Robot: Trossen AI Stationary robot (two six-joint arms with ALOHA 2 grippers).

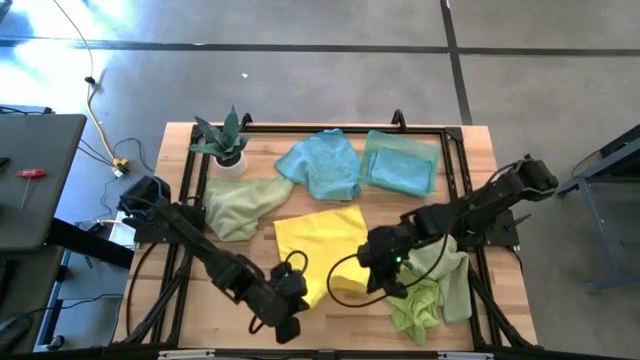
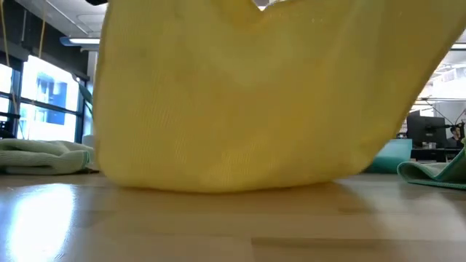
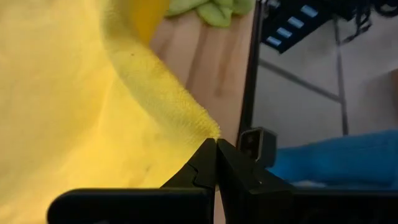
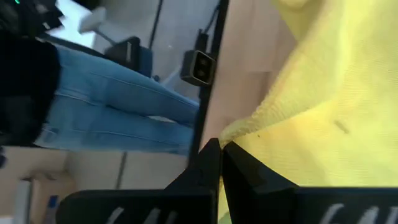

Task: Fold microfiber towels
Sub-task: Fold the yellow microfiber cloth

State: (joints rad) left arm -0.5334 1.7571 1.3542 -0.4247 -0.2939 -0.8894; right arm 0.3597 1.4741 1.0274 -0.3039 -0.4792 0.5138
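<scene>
Near the front edge of the bench [image 1: 200, 335], the left gripper [image 1: 290, 318] and right gripper [image 1: 372, 268] each have their jaws pinched shut on a corner of the yellow towel [image 1: 318, 240], lifting its near edge, with other towels [image 1: 320, 163] lying farther back.

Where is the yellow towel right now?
From above, the yellow towel lies mid-table near the front edge, below the blue towel. The left pincer and right pincer each pinch a front corner, lifting that edge.
</scene>
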